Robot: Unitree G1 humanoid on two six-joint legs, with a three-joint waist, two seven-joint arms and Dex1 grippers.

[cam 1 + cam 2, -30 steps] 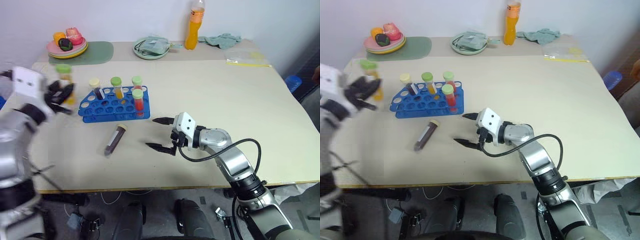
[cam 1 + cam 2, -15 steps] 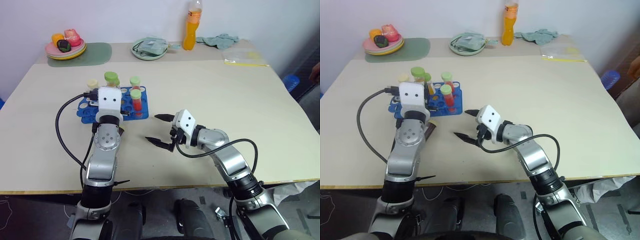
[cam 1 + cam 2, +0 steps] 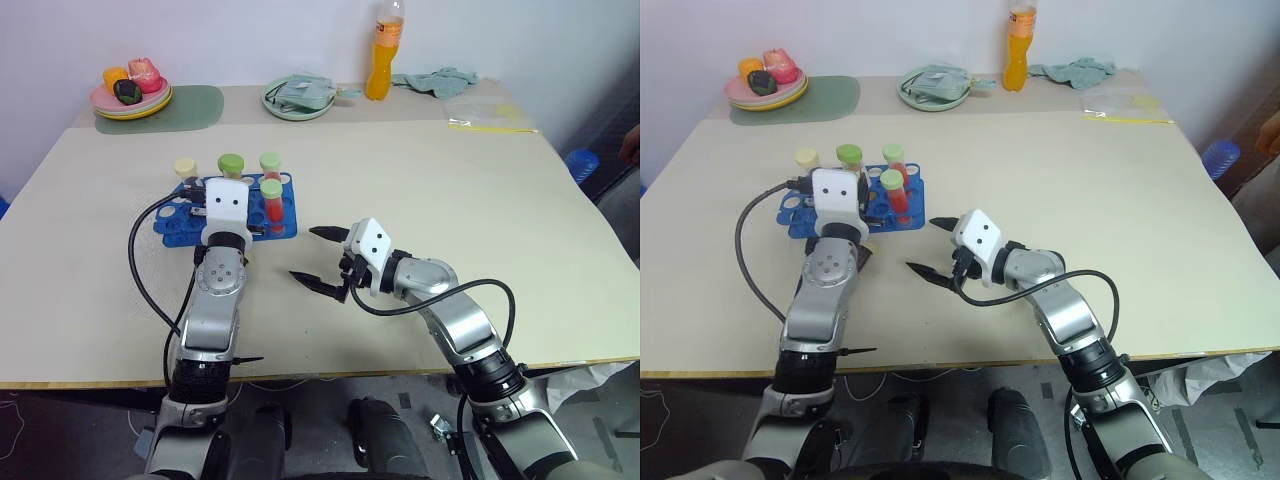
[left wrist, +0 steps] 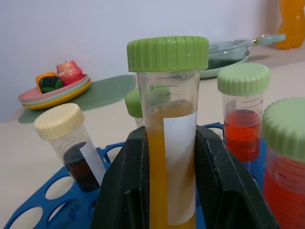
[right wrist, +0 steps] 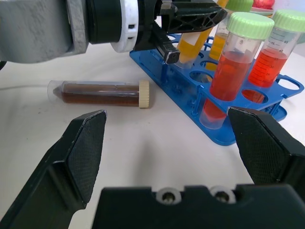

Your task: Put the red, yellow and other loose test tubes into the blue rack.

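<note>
Beige tabletop [image 3: 450,190], white wall behind. Blue perforated plastic rack [image 3: 180,222] holds four capped tubes. Left gripper [image 4: 164,191] pinches green-capped yellow-liquid tube [image 4: 167,143] over rack, not yet seated. Brown-liquid cream-capped tube [image 5: 97,92] lies loose beside rack. Right gripper [image 3: 318,258] spread, empty.

Your head pair looks forward and down over the desk [image 3: 420,180], the blue rack [image 3: 240,208] at 10 o'clock. Each wrist camera sits close, nearly level with the desk; both share that rack and its red tubes [image 5: 228,78].
</note>
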